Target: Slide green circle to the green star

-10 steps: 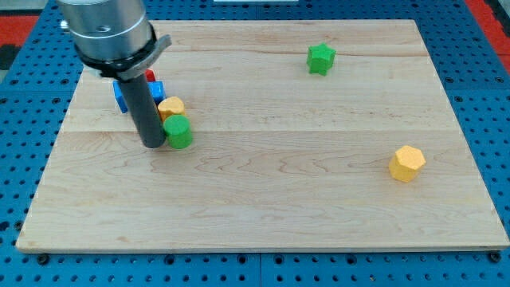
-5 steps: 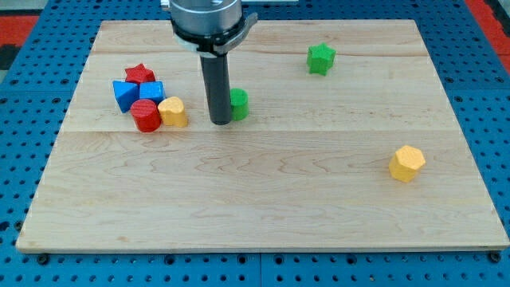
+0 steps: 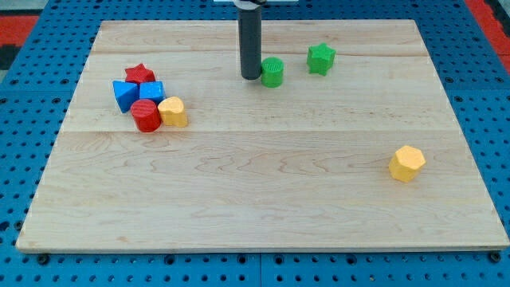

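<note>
A pale wooden tabletop (image 3: 263, 191) filled most of the view, resting on a blue pegboard. A straight dark rod came down from the view's top edge, and my tip (image 3: 251, 76) rested on the wood in the upper middle of the board. There was no claw on this arm, so nothing could be spread or pinched; the rod only pushed.

The green circle (image 3: 272, 72) stood just to the view's right of my tip, touching it or nearly so. The green star (image 3: 321, 58) lay near, further to the view's right and slightly higher, with a strip of bare wood between the two green blocks. They were not yet together.

Well apart, at the view's left, sat a tight cluster: a red star (image 3: 140, 75), a blue triangle (image 3: 125, 94), a blue cube, a red circle (image 3: 146, 115) and a yellow block (image 3: 173, 112). A yellow hexagon (image 3: 407, 163) sat alone at the view's right, lower down.

By my judgement the task was most of the way done: the circle sat close to the star, and only a short push toward the view's right and a little upward was left to close the gap.
</note>
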Controlling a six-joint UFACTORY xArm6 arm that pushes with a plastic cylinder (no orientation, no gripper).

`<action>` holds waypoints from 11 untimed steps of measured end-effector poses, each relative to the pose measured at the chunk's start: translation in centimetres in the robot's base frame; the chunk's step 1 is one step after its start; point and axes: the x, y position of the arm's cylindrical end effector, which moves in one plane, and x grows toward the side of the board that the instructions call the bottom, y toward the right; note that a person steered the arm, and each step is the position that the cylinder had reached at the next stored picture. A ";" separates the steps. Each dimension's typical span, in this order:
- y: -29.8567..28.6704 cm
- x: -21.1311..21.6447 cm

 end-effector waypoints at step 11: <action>-1.3 -2.5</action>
